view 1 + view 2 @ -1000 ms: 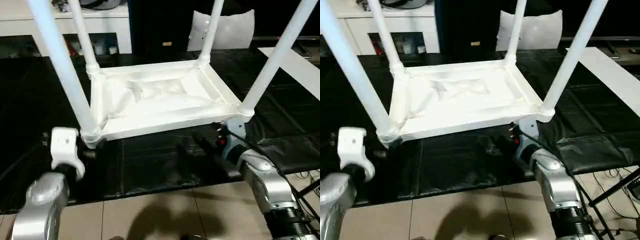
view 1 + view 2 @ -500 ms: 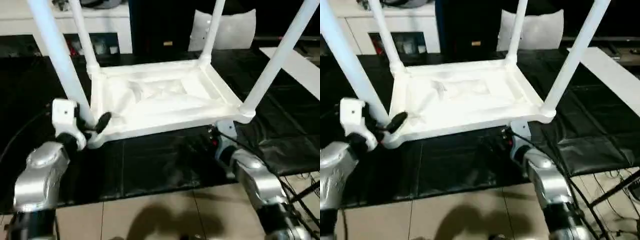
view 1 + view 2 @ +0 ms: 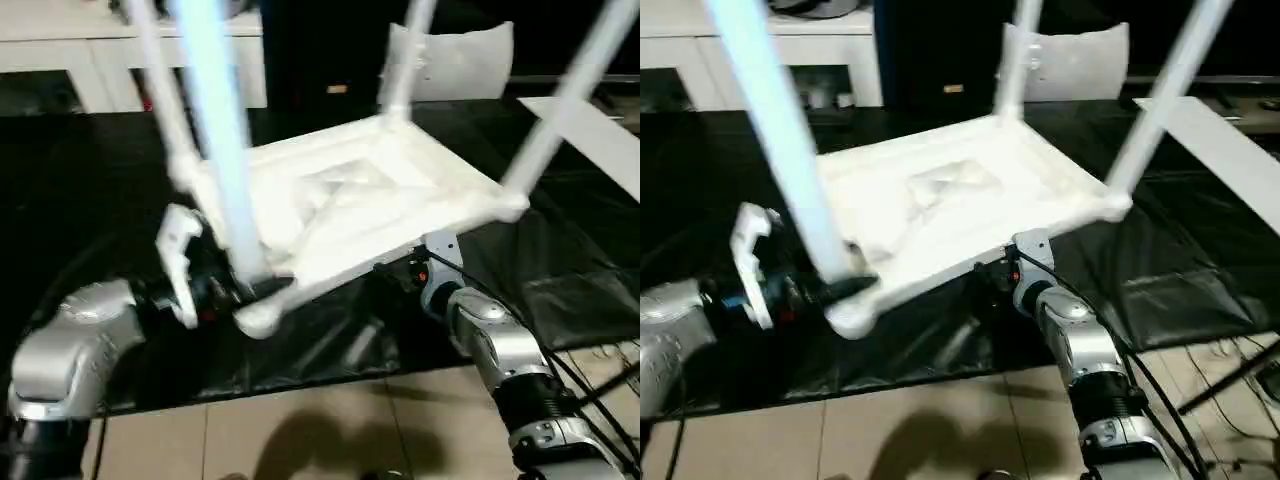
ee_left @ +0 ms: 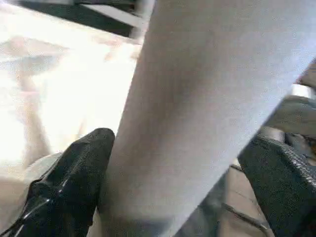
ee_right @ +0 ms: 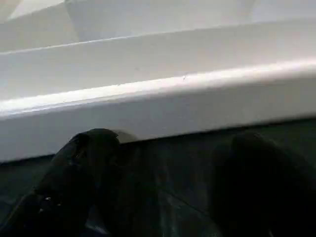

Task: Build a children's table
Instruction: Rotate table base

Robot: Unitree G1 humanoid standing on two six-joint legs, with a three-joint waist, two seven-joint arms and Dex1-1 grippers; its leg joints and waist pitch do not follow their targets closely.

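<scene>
The table [image 3: 370, 190] is upside down on the black mat [image 3: 90, 200], legs up, tipped. The left gripper [image 4: 173, 173] is spread around the leg [image 3: 215, 140] at 8 o'clock. The right gripper [image 5: 163, 182], spread, sits under the 5 o'clock edge. I think it's turning time: next, turn it round on the mat, legs still up.

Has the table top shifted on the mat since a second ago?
Yes. The table top has swung and tilted: its near left corner now sits further right and nearer, still on the black mat, beside the left end effector.
</scene>
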